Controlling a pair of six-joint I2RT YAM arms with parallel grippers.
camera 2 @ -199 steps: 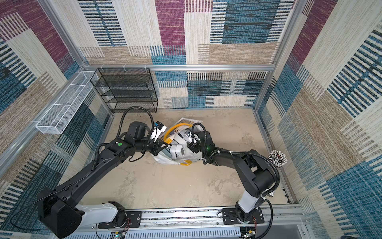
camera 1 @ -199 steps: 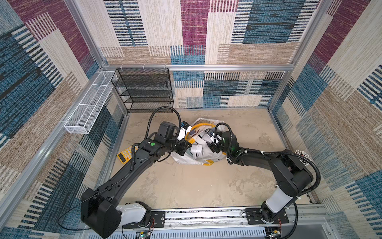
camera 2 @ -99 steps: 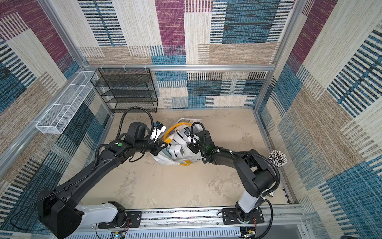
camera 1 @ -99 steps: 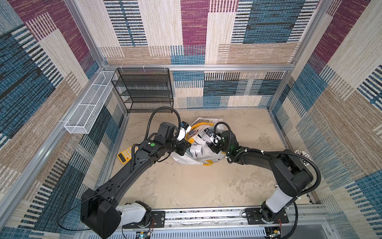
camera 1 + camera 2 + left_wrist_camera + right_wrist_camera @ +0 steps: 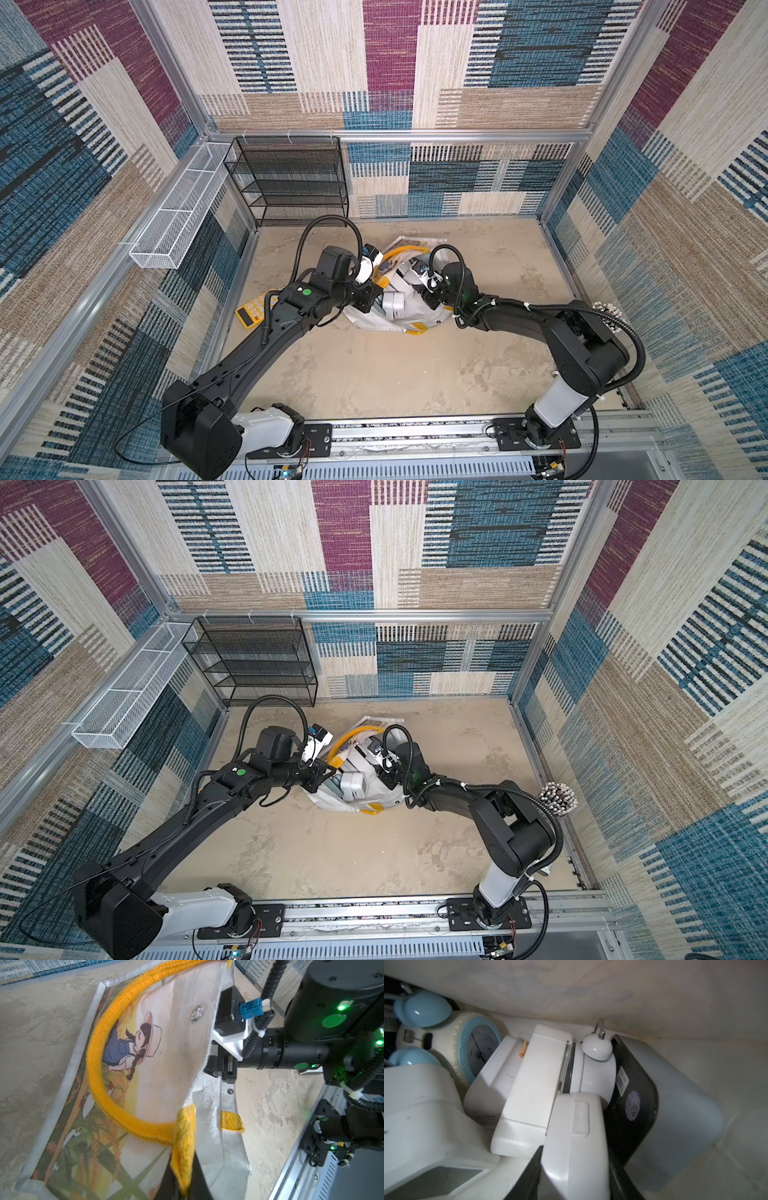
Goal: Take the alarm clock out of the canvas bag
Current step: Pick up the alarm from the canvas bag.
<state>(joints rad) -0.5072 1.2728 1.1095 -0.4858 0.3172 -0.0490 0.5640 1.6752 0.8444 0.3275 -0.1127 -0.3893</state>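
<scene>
Two arms met over the canvas bag (image 5: 415,322), which in both top views lay slumped on the tabletop (image 5: 374,374) near the middle of the cell. The left gripper (image 5: 371,301) sat at one side of the bag's rim. The right gripper (image 5: 424,296) reached into the opening from the opposite side. That split looked meant to let one arm hold the soft mouth open while the other fished inside. White clock bodies (image 5: 353,785) showed in the gap between them. A yellow calculator (image 5: 253,311) lay apart beside the left arm (image 5: 291,332), seemingly no part of this job. In the left wrist view the left gripper (image 5: 184,1180) was clamped tight on a yellow patch (image 5: 182,1147) at the root of the yellow handle (image 5: 97,1053). It lifted one wall of the canvas bag (image 5: 187,1043) by its rim, so the fabric stood up like a flap rather than sagging over the contents. The right arm (image 5: 291,1053) passed in behind that raised edge, its fingertips hidden there. In the right wrist view, inside the bag, several clocks lay crowded together: a blue twin-bell clock (image 5: 475,1047), a white twin-bell clock (image 5: 596,1072), a long white clock (image 5: 537,1088) and a grey-blue square clock (image 5: 679,1118) against the cloth. The right gripper (image 5: 574,1159) stood narrow, its dark fingers (image 5: 532,1167) pressed on either side of a white alarm clock (image 5: 571,1126). That clock was the one nearest the opening, probably chosen because nothing lay across it. It was gripped but wholly within the bag.
</scene>
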